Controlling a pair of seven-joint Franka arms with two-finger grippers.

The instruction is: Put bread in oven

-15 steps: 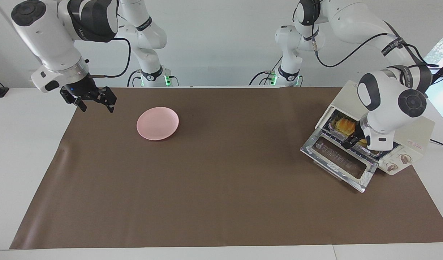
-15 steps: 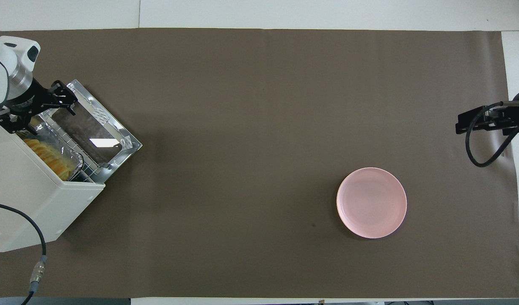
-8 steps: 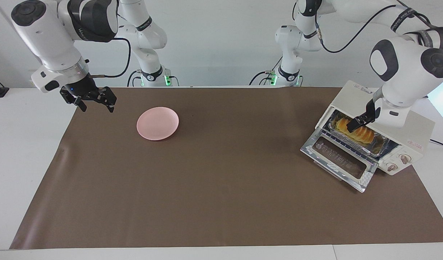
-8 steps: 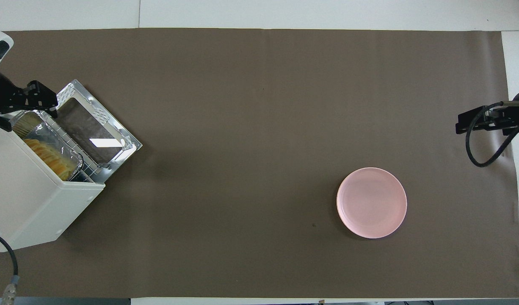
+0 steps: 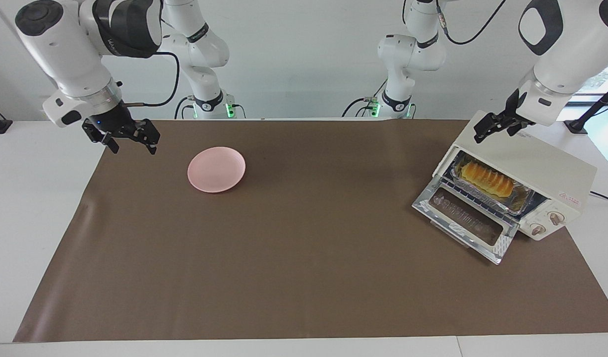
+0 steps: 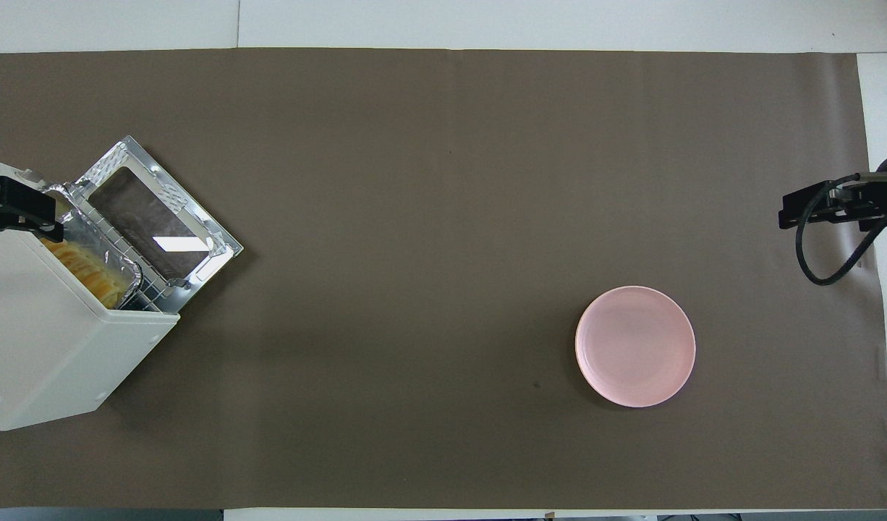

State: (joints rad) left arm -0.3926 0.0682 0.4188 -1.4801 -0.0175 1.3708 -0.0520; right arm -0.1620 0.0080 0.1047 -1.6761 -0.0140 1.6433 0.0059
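The golden ridged bread (image 5: 486, 179) lies in a silver foil tray (image 5: 521, 202) on the rack inside the cream-white oven (image 5: 547, 161), at the left arm's end of the table. The oven's glass door (image 5: 465, 218) hangs open and flat. My left gripper (image 5: 493, 130) is open and empty, raised over the oven's top edge above the opening. In the overhead view the left gripper (image 6: 20, 210) covers the oven's (image 6: 45, 325) corner, beside the bread (image 6: 89, 271). My right gripper (image 5: 130, 141) is open and empty, and waits over the mat's edge.
A round pink plate (image 5: 216, 169) lies empty on the brown mat (image 5: 304, 258) toward the right arm's end; it also shows in the overhead view (image 6: 635, 346). The right gripper (image 6: 812, 210) trails a black cable. The oven's knobs (image 5: 547, 224) face away from the robots.
My left gripper has risen out of the oven's mouth to over its top, empty. The bread stays in the tray. The right arm has not moved.
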